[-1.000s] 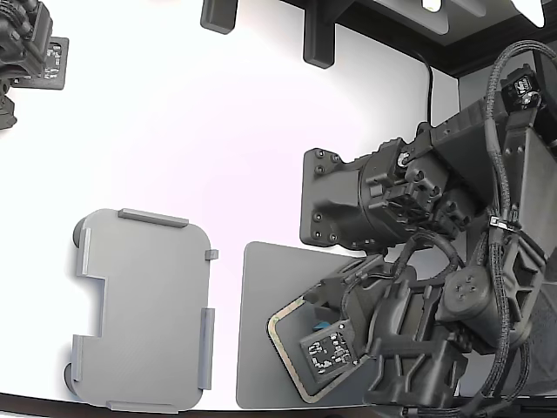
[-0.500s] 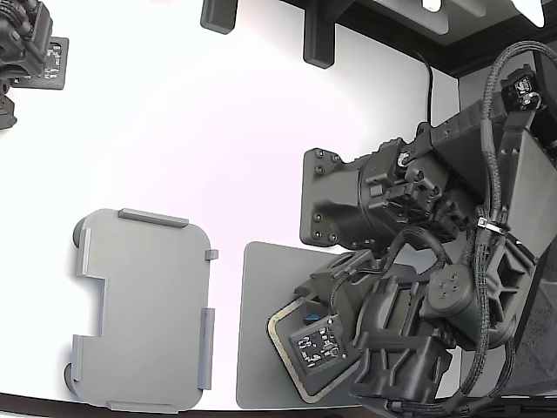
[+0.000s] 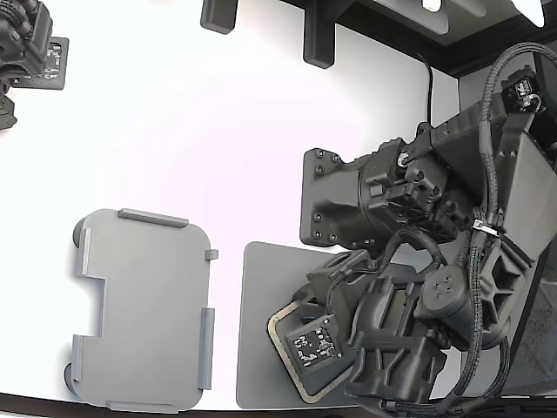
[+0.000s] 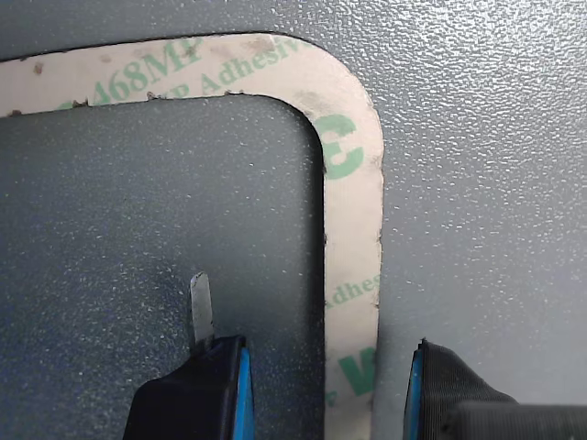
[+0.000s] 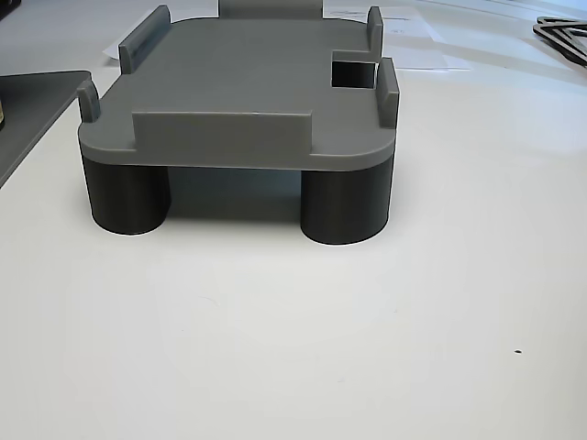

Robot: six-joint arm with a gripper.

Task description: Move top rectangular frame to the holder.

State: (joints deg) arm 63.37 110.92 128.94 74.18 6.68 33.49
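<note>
Surface: white table (image 3: pixel 218 131) | grey mat (image 3: pixel 261 348) under frame (image 4: pixel 353 183) | jaws straddling

arm (image 3: pixel 409 287): matte black, blocky housings | cables: black braided bundles with a white tie | screws: round caps, ringed bolts | marking: black-white tag | fingertips (image 4: pixel 197 399): black, blue-edged pads

Green print reading "468MP" and "Adhesive" is seen on the top rectangular frame (image 4: pixel 353 156). The remaining letters are cut off.
</note>
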